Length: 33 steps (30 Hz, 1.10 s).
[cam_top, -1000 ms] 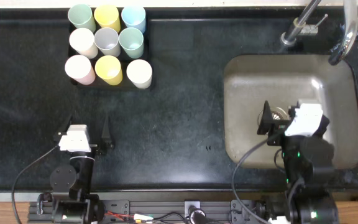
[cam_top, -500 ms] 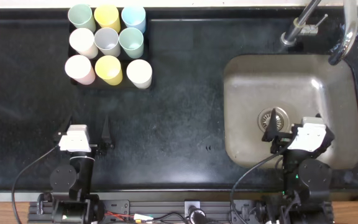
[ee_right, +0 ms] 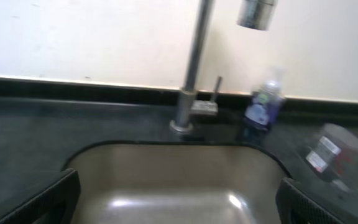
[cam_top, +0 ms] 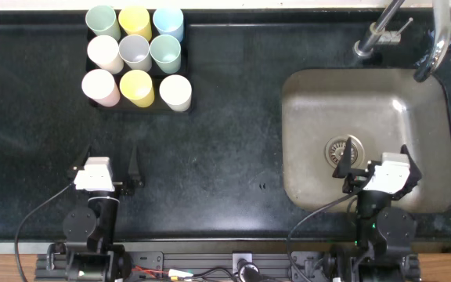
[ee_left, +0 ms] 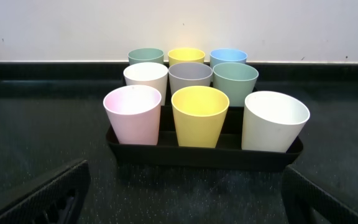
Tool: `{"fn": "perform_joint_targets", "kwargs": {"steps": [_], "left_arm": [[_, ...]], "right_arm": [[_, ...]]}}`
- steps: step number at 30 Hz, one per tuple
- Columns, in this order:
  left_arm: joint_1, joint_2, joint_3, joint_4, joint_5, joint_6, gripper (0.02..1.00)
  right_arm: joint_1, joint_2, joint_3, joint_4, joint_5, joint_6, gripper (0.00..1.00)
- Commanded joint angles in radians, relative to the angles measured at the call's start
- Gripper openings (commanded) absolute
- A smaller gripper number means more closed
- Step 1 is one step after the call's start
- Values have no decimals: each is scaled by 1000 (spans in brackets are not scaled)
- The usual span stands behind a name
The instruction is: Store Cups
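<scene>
black worktop (cam_top: 233, 133) | steel sink (cam_top: 315, 106), drain (cam_top: 341, 148) in basin | faucet (cam_top: 374, 33) behind sink | bottle (ee_right: 261, 102) beside faucet

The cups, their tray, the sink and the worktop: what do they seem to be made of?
cups: probably plastic, matte; even pastel colours, thin rims, no glare.
tray: looks like black moulded plastic, dull; hard to be sure.
sink: metal, likely stainless steel; grey brushed sheen with bright reflections.
worktop: dark speckled stone or a laminate imitation; cannot tell which.
</scene>
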Motion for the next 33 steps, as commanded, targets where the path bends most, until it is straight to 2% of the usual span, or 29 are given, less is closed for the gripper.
{"fn": "perform_joint_targets", "kwargs": {"steps": [1,8,16,25,33], "left_arm": [[6,-10,-3,-1,10,18,1000],[6,-10,-3,-1,10,18,1000],[6,-10,-3,-1,10,19,1000],[6,-10,-3,0,10,18,1000],[6,-10,-3,-1,10,18,1000]], "right_arm": [[-6,-50,-31,-16,-79,4,993],[-7,-105,-45,-80,-94,3,996],[-6,-129,-111,-57,-87,-1,996],[-6,-129,-257,164,-87,-39,996],[-6,-129,-262,174,-95,22,996]]}}
